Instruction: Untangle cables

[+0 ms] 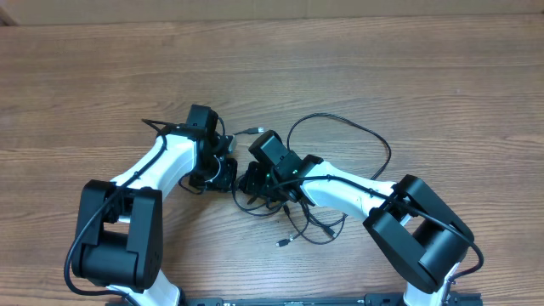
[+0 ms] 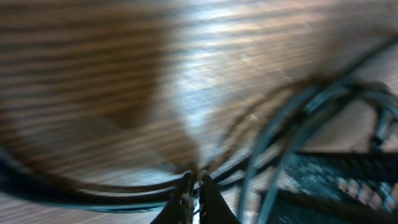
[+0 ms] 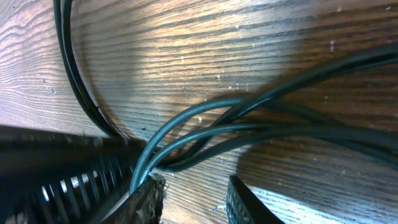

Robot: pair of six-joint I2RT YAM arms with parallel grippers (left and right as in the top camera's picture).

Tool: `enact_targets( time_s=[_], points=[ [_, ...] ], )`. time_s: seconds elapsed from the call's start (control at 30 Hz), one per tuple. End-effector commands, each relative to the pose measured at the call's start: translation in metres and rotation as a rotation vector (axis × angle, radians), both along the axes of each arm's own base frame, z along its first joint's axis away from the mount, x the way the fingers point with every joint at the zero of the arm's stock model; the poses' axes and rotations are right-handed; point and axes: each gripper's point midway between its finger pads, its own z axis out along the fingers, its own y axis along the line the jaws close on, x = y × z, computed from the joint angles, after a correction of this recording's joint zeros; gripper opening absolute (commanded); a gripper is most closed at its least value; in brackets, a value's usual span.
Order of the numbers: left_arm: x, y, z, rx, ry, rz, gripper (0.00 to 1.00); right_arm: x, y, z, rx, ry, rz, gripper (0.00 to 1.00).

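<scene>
The cables (image 1: 308, 223) lie bunched at the middle of the desk (image 1: 102, 76). One loose loop swings out toward 2 o'clock from the knot, and a silver-tipped plug (image 1: 280, 244) trails off at about 6 o'clock. Both arms meet over the knot, with their wrists almost touching.

The left end effector (image 2: 194, 184) is pinched shut, its fingertips down at the wood where several strands cross. The left wrist view is too blurred to show whether a strand is actually nipped between them. The right end effector (image 3: 189, 198) is narrowly parted. A bundle of cords (image 3: 311, 134) runs in from 3 o'clock and ends against its left finger (image 3: 146, 199), and nothing clearly sits in the gap.

The step in hand looks like pinning one strand while the other arm draws a second strand clear. To do it well:

- Confirm the left pinch holds a single cord, not two; a double grip would only drag the knot along.
- The right side should close on one strand of the bundle, ideally the one leading to the free loop at 2 o'clock.
- Pull apart slowly, low over the desk, toward 9 and 3 o'clock, and watch that the crossings loosen rather than cinch.
- Keep the wrists from colliding, as they are crowded.
</scene>
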Motion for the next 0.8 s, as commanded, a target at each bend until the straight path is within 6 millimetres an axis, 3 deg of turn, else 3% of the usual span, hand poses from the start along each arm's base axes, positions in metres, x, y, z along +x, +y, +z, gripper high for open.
enact_targets(
  time_s=[0.0,0.2,0.43,0.77],
  points=[
    [-0.005,-0.017,0.009,-0.108,0.014,-0.059,0.05,0.004,0.001,0.014,0.017,-0.035,-0.012,0.33],
    [-0.016,-0.025,0.014,-0.17,0.041,-0.112,0.05,0.007,-0.003,0.012,-0.004,-0.048,-0.026,0.34],
    [-0.015,-0.026,0.013,-0.17,0.036,-0.116,0.06,0.009,-0.003,-0.002,-0.021,-0.036,-0.037,0.34],
    [-0.009,-0.019,0.01,-0.127,0.007,-0.123,0.06,0.017,-0.003,-0.001,-0.022,-0.074,-0.054,0.33]
  ],
)
